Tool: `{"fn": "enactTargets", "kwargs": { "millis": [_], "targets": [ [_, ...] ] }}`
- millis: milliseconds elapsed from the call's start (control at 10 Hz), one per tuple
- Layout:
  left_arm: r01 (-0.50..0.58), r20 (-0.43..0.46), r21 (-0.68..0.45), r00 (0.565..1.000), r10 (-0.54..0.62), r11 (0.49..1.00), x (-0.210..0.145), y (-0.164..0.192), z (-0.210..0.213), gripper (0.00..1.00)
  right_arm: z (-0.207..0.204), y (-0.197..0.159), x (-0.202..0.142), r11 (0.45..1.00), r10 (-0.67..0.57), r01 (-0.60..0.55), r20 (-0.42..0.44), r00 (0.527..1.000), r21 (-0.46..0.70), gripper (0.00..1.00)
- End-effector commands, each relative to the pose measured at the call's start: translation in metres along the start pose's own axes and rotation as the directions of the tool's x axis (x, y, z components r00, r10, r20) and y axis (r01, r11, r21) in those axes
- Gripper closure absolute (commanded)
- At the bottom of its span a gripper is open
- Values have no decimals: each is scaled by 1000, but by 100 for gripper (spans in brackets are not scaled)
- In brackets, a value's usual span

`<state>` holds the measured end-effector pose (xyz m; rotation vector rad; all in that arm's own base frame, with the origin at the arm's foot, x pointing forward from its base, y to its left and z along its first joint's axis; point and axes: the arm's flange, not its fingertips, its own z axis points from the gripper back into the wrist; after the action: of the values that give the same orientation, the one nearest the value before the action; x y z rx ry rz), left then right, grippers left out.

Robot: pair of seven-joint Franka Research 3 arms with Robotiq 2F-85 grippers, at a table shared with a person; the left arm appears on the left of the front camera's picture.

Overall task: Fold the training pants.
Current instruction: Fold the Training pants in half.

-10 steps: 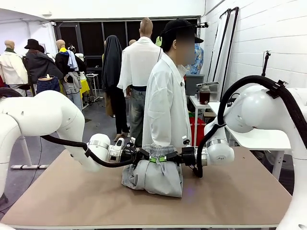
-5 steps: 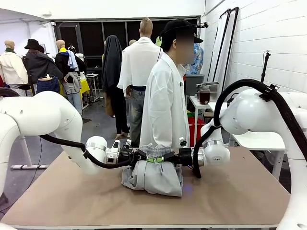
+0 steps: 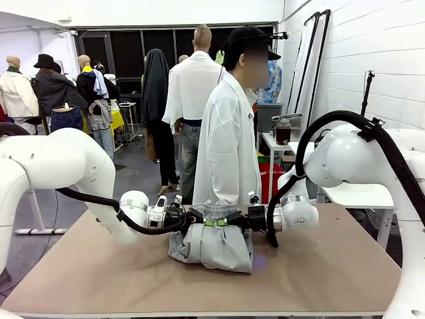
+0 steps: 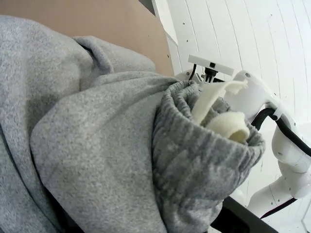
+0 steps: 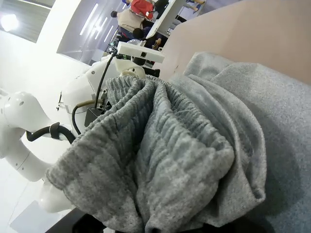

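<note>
The light grey training pants (image 3: 214, 247) lie bunched in a folded heap at the middle of the brown table (image 3: 93, 272). Their gathered waistband is lifted at the top of the heap. My left gripper (image 3: 202, 221) comes in from the left and is shut on the waistband. From the right, my right gripper (image 3: 230, 220) is shut on the same waistband, close beside the left one. In the left wrist view the ribbed waistband (image 4: 199, 165) and a cream drawstring (image 4: 226, 127) cover my fingers. The right wrist view shows the waistband (image 5: 160, 145) draped over its fingers.
A person in a white shirt (image 3: 229, 146) stands at the table's far edge, right behind the pants. Bare tabletop lies on both sides of the heap and in front of it. Another white table (image 3: 365, 193) stands at the back right.
Both arms have shifted a little to the left and slightly down, carrying the waistband with them. The grips have not changed.
</note>
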<state>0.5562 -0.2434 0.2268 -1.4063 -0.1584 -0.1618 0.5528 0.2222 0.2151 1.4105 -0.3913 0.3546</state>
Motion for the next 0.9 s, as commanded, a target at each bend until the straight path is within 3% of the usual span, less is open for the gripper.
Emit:
{"fn": "enactTargets", "kwargs": {
  "millis": [0, 200, 300, 700, 800],
  "targets": [
    [-28, 4, 16, 1000, 28, 999, 8, 11, -4, 100, 6, -16, 15, 998, -26, 28, 35, 999, -59, 100],
    [-43, 26, 36, 999, 42, 998, 10, 14, -3, 100, 8, -21, 16, 997, -43, 46, 37, 998, -63, 100],
    [-46, 36, 40, 998, 44, 998, 7, 14, 0, 100, 8, -22, 15, 996, -68, 70, 36, 997, -56, 95],
    [-48, 66, 43, 997, 45, 998, 3, 8, 10, 21, 17, -13, 17, 990, -114, 118, 62, 992, -80, 16],
    [-45, 71, 46, 997, 41, 998, 4, 6, 13, 1, 21, -9, 18, 988, -116, 122, 64, 991, -95, 0]
  ]
}}
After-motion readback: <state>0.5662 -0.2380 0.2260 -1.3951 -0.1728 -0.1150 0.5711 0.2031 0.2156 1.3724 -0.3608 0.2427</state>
